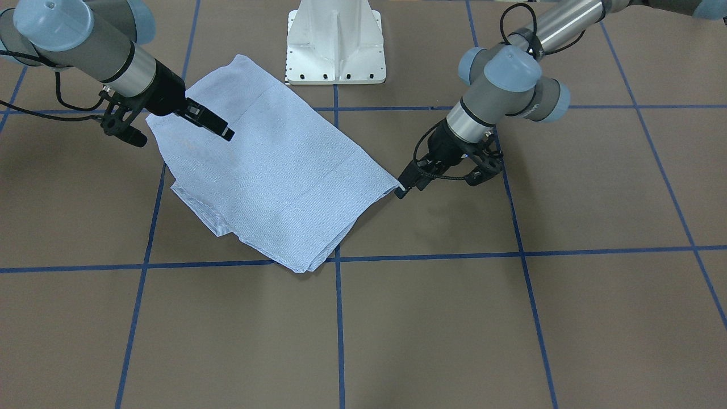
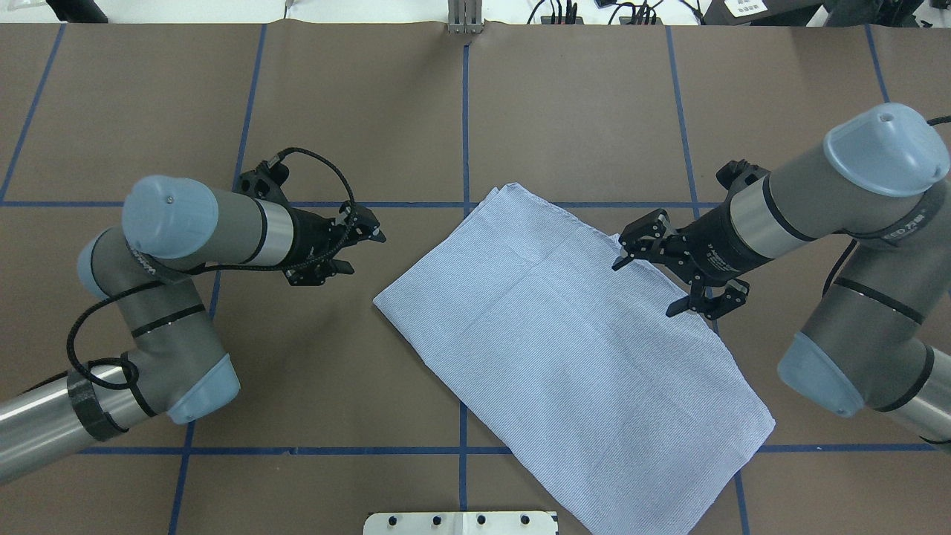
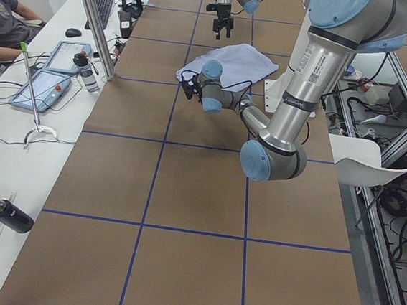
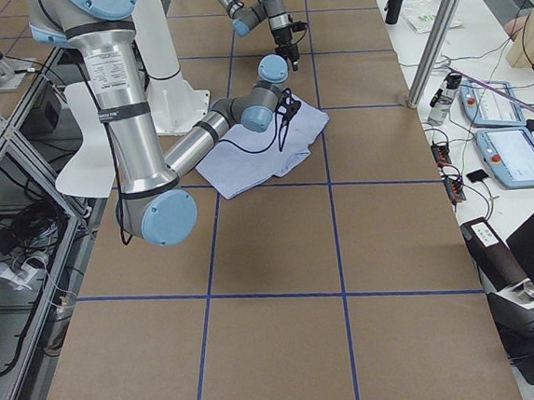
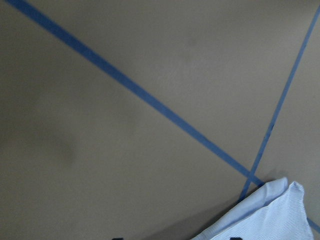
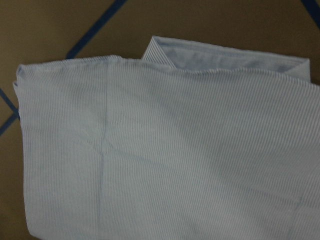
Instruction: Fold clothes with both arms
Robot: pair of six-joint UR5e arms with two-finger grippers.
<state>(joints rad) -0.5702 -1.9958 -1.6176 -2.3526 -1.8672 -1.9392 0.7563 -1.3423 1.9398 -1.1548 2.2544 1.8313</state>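
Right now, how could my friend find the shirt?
Look at the big brown table crossed by blue tape lines. Between the left arm and the right arm lies the shirt, folded flat. It is the only soft, pale blue striped thing there.

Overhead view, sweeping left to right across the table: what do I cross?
In order: left arm → left gripper → shirt → right arm. The right gripper hangs over the shirt, so it is left unplaced.

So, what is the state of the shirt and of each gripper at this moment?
shirt: folded, lying flat, not held.
left gripper: fingers open, empty, beside the shirt's corner.
right gripper: fingers wide open, empty, over the shirt's edge.
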